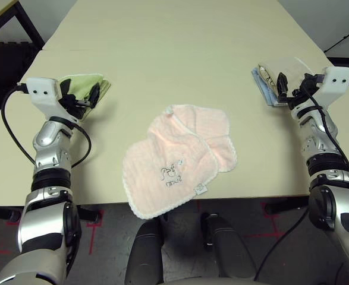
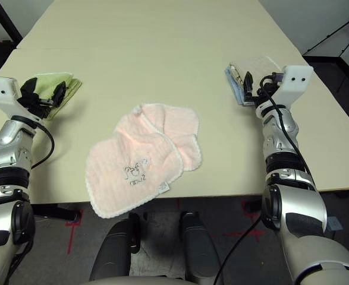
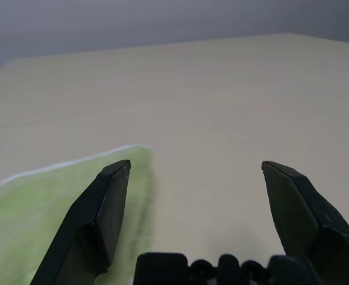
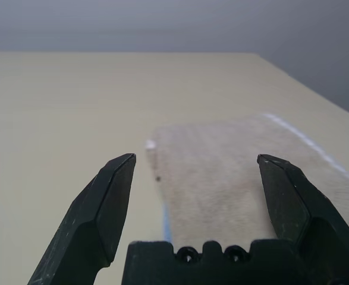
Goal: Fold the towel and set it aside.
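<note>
"Cream-coloured surface [image 1: 180, 65], grey floor beyond its near edge. And the fingers?"

"Left fingers [image 3: 196, 163] spread apart, released, nothing between them. Right fingers [image 4: 196, 157] likewise: wide and empty."

"What lies nearest them?"

"By the left fingers, a light green folded towel [image 2: 56, 84]. By the right ones, a folded beige towel [image 4: 210, 160] with some blue cloth [image 1: 263, 88] beneath it."

"So where is the towel we need?"

"The pink towel [image 1: 168, 172] lies between the two sets of fingers, nearer the robot than either and well apart from both. One corner hangs past the near edge."

"Is it folded?"

"Not properly. Part of it doubles over itself, crookedly, which I wouldn't count as a fold."

"Then how far along are we?"

"Barely begun, I'd judge. Straightening, folding and setting aside all remain, and both sets of fingers must first reach inward to it."
</note>
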`<action>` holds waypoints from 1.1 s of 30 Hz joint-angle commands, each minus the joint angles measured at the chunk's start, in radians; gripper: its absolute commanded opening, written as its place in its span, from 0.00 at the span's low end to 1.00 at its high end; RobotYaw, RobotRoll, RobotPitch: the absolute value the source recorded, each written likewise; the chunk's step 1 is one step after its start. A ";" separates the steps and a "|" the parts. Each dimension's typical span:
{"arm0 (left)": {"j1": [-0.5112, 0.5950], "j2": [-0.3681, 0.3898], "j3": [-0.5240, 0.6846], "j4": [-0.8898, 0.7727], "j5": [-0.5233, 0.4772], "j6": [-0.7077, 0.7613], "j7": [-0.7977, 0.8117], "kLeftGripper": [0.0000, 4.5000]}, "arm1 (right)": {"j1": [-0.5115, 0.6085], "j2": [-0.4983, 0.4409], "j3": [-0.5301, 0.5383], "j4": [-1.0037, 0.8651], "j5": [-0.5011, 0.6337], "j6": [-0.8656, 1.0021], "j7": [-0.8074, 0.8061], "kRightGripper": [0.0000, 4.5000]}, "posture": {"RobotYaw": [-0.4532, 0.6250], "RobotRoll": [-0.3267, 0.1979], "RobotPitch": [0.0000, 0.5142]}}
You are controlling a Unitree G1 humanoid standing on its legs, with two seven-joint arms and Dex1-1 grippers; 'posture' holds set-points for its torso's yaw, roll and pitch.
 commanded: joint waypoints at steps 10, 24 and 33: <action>-0.015 0.107 -0.142 -0.130 -0.007 0.139 -0.467 1.00 | 0.000 -0.004 0.043 -0.074 0.064 0.195 0.285 0.99 | 0.42 0.62 0.29; -0.023 0.064 -0.170 -0.133 -0.017 0.029 -0.591 1.00 | -0.159 -0.114 0.223 0.030 -0.059 0.543 0.501 0.99 | 0.42 0.62 0.30; 0.007 0.053 -0.162 -0.204 -0.026 0.060 -0.555 1.00 | -0.255 -0.093 0.317 0.132 -0.150 0.585 0.580 0.99 | 0.44 0.62 0.30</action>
